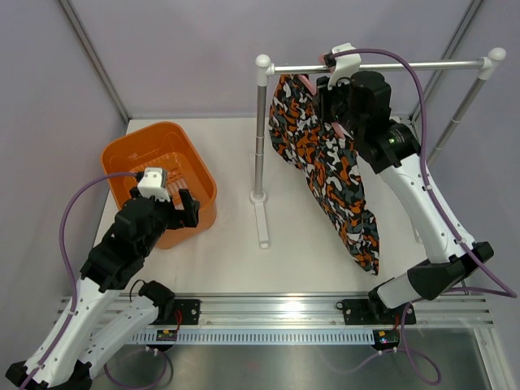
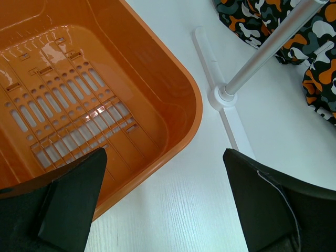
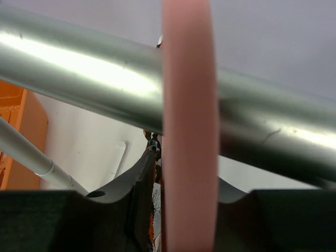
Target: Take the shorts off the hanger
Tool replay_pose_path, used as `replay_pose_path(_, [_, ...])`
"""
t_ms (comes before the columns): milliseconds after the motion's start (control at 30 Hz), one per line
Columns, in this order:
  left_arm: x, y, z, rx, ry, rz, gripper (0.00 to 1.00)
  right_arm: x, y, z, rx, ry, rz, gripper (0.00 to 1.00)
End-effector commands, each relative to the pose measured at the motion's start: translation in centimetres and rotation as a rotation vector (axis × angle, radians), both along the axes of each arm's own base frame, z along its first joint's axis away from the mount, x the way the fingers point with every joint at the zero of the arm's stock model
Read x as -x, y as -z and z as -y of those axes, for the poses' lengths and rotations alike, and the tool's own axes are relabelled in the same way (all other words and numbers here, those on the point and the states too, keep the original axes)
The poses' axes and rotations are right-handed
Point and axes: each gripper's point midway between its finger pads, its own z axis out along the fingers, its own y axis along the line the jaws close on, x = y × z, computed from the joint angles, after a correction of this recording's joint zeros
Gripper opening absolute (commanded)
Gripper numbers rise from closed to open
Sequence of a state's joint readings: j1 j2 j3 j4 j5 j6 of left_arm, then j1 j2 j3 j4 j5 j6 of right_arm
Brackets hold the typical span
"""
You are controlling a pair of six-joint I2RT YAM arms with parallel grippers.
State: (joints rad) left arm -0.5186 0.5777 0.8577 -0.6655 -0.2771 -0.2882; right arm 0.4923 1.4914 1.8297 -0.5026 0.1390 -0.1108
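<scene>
The camouflage shorts (image 1: 329, 162) hang from the pink hanger (image 1: 311, 84) on the silver rail (image 1: 439, 65), and their lower end trails onto the table at the right. My right gripper (image 1: 337, 89) is up at the rail, closing on the hanger's hook. In the right wrist view the pink hook (image 3: 188, 131) runs between my fingers and over the rail (image 3: 79, 68), with a sliver of the shorts (image 3: 156, 210) below. My left gripper (image 1: 183, 207) is open and empty, raised over the basket. In its wrist view (image 2: 165, 199) table and the basket's corner show between the jaws.
An orange slotted basket (image 1: 130, 154) stands at the left, its rim (image 2: 194, 105) below my left fingers. The rail's stand post (image 1: 260, 138) and white foot (image 2: 223, 97) are in the middle of the table. A slanted right post (image 1: 463, 106) holds the rail's other end.
</scene>
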Motion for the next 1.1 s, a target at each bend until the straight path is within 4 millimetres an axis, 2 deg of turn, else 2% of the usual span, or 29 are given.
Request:
replay_pose_path(0, [0.0, -0.4, -0.3, 0.001, -0.012, 0.017, 0.99, -0.1, -1.2, -0.2, 0.003, 0.007, 0.029, 0.32])
replay_pose_path(233, [-0.1, -0.6, -0.1, 0.007, -0.007, 0.021, 0.99, -0.1, -1.2, 0.1, 0.003, 0.027, 0.017, 0.00])
replay_pose_path(367, [-0.1, -1.4, 1.3, 0.031, 0.065, 0.029, 0.99, 1.0, -2.6, 0.7, -0.023, 0.032, 0.041, 0.00])
replay_pose_path(433, [-0.2, -2.0, 1.7, 0.037, 0.083, 0.033, 0.99, 2.0, -4.1, 1.3, -0.042, 0.033, 0.070, 0.00])
replay_pose_path(500, [-0.5, -3.0, 2.0, 0.037, 0.096, 0.040, 0.99, 3.2, -5.7, 1.9, -0.064, 0.031, 0.102, 0.00])
replay_pose_path(600, [-0.6, -4.6, 2.2, 0.036, 0.106, 0.059, 0.99, 4.5, -7.0, 2.8, -0.073, 0.041, 0.116, 0.00])
replay_pose_path(767, [-0.9, -7.0, 3.4, 0.075, 0.149, 0.079, 0.99, 5.5, -7.1, 3.9, -0.079, 0.068, 0.118, 0.00])
replay_pose_path(900, [-1.8, -9.9, 4.7, 0.129, 0.177, 0.117, 0.99, 6.5, -6.9, 4.1, -0.105, 0.060, 0.111, 0.00])
replay_pose_path(1067, [-2.9, -12.4, 6.9, 0.194, 0.215, 0.113, 0.99, 8.0, -4.8, 5.0, -0.088, 0.073, 0.024, 0.00])
